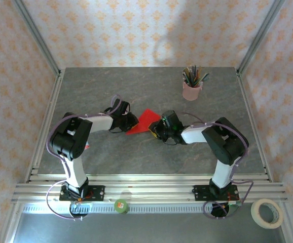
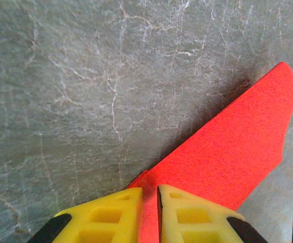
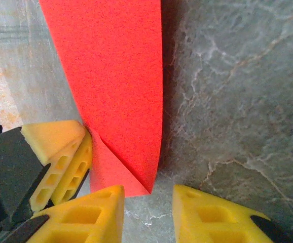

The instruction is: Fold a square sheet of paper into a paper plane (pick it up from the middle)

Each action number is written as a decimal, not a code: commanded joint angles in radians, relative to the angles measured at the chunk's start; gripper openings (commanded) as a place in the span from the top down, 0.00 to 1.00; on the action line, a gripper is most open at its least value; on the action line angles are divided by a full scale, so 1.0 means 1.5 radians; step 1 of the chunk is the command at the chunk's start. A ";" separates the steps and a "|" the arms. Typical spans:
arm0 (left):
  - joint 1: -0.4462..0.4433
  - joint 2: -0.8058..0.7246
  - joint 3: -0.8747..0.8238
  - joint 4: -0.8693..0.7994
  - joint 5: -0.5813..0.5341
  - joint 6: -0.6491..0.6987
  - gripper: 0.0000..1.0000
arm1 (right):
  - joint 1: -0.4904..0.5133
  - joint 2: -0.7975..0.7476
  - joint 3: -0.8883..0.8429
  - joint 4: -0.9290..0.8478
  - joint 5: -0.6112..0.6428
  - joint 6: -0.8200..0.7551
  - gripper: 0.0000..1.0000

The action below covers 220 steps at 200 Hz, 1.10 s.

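The red sheet of paper (image 1: 145,120) lies partly folded near the table's middle, between both arms. My left gripper (image 1: 132,121) is part open around its left corner; in the left wrist view the yellow fingertips (image 2: 121,205) stand either side of the red paper (image 2: 227,152), which stretches away up to the right. In the right wrist view the paper (image 3: 116,76) hangs down with a folded flap, its lower corner just ahead of my open right gripper (image 3: 149,205), in line with the gap between the pads. The left gripper's fingers (image 3: 60,152) show there around the paper's edge. My right gripper (image 1: 157,129) sits at the paper's right.
A pink pencil cup (image 1: 192,90) full of pencils stands at the back right. A roll of tape (image 1: 266,212) and a small green object (image 1: 121,206) lie off the table's front rail. Metal frame posts border the grey stone tabletop (image 1: 111,86).
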 commanded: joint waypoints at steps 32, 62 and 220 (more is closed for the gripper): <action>0.008 0.008 -0.016 -0.010 0.006 -0.005 0.79 | 0.004 0.017 0.008 0.054 -0.025 0.026 0.75; 0.009 0.008 -0.015 -0.012 0.006 -0.004 0.79 | 0.004 0.026 0.015 0.060 -0.021 0.033 0.76; 0.009 -0.004 -0.017 -0.013 0.005 0.001 0.79 | 0.003 0.039 -0.019 0.159 -0.004 0.122 0.86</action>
